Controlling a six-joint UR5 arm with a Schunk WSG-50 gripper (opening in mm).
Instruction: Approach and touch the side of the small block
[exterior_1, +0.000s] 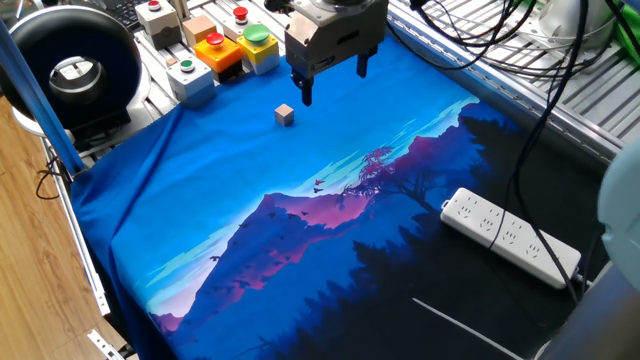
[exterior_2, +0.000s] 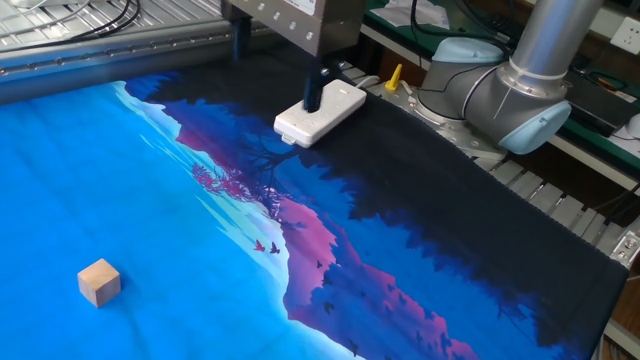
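Note:
The small block (exterior_1: 285, 115) is a tiny tan cube lying on the blue part of the printed cloth; it also shows in the other fixed view (exterior_2: 99, 281) at the lower left. My gripper (exterior_1: 333, 80) hangs above the cloth just behind and to the right of the block, not touching it. Its two dark fingers (exterior_1: 305, 92) stand wide apart with nothing between them. In the other fixed view the gripper (exterior_2: 277, 68) is at the top, far from the block.
Boxes with red and green buttons (exterior_1: 215, 45) stand behind the block. A white power strip (exterior_1: 510, 235) lies on the dark part of the cloth, also in the other fixed view (exterior_2: 320, 110). A black round device (exterior_1: 70, 70) sits at the far left. Cables run along the back.

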